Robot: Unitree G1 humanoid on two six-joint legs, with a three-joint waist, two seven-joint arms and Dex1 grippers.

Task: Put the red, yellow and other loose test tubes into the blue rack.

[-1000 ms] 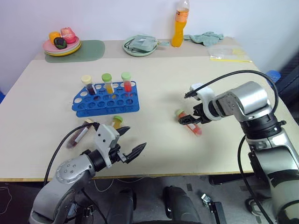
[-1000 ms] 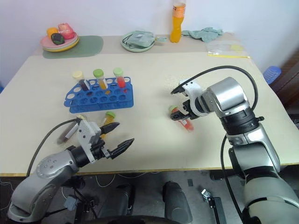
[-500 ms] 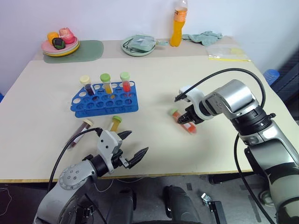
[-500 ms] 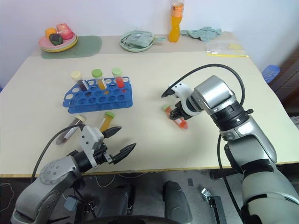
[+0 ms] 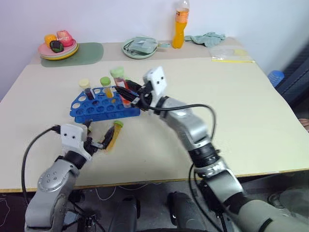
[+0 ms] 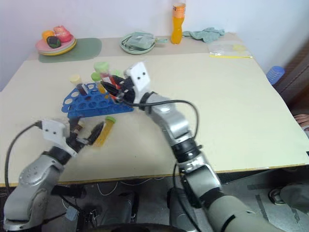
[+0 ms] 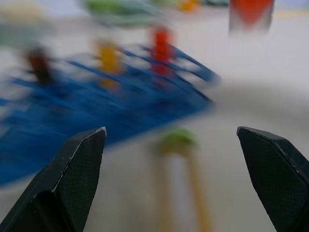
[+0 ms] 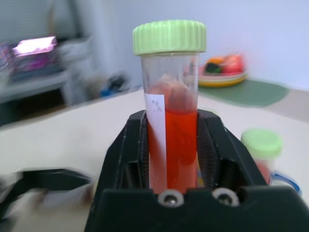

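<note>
A: How much open room is there on the surface (image 5: 251, 111)?

B: Plenty on the robot's right half, which lies bare out to the near and right edges. The far edge carries a plate of toy food (image 5: 57, 47), a green mat (image 5: 89, 52), a bowl with a cloth (image 5: 140, 47), an orange bottle (image 5: 179, 24), a crumpled green cloth (image 5: 206, 37) and a plastic bag (image 5: 231, 54). The blue rack (image 5: 104, 104) stands on the left half, well back from the near edge.

A: And the room around it?

B: A pale wall runs behind the far edge; past the right edge a small blue object (image 5: 274, 76) shows low down.

A: Where is the red tube?

B: The right gripper (image 5: 126, 93) is pinching the red tube (image 8: 173, 130), green cap up and roughly upright, just above the rack's right end. Its fingers are pressed against the tube's sides.

A: What is in the rack?

B: Three capped tubes stand in its back row: dark, yellow and red.

A: The left side?

B: The left gripper (image 5: 96, 141) has its fingers spread wide and holds nothing. It points at the yellow tube (image 5: 114, 135), which lies flat on the surface just in front of the rack, lined up with the gap between the fingers.
</note>
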